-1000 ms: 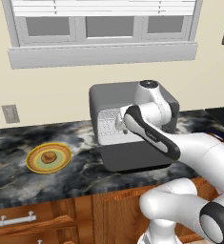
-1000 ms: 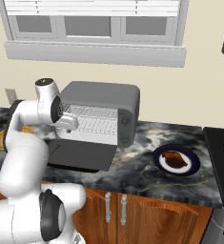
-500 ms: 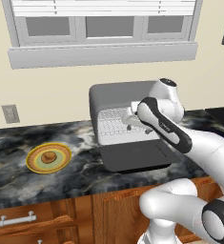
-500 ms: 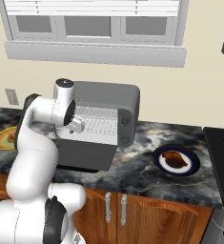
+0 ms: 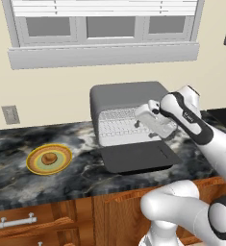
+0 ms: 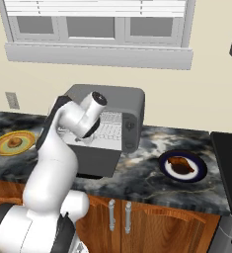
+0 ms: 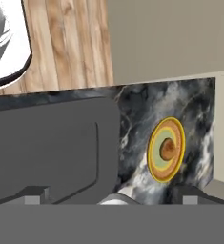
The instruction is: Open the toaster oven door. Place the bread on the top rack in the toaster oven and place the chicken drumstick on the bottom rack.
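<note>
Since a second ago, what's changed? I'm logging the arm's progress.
The gripper has swung from in front of the toaster oven toward its right side and turned to face the bread; open, holding nothing. The toaster oven door stays folded down; bread and chicken drumstick remain on their plates.

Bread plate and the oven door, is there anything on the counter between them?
No. In the left base view, just bare dark marble counter lies between the bread on its plate and the open door.

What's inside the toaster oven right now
Silver wire racks on a pale interior show inside the toaster oven, behind the lowered toaster oven door. No food is visible on them, but the arm covers the right part of the opening.
</note>
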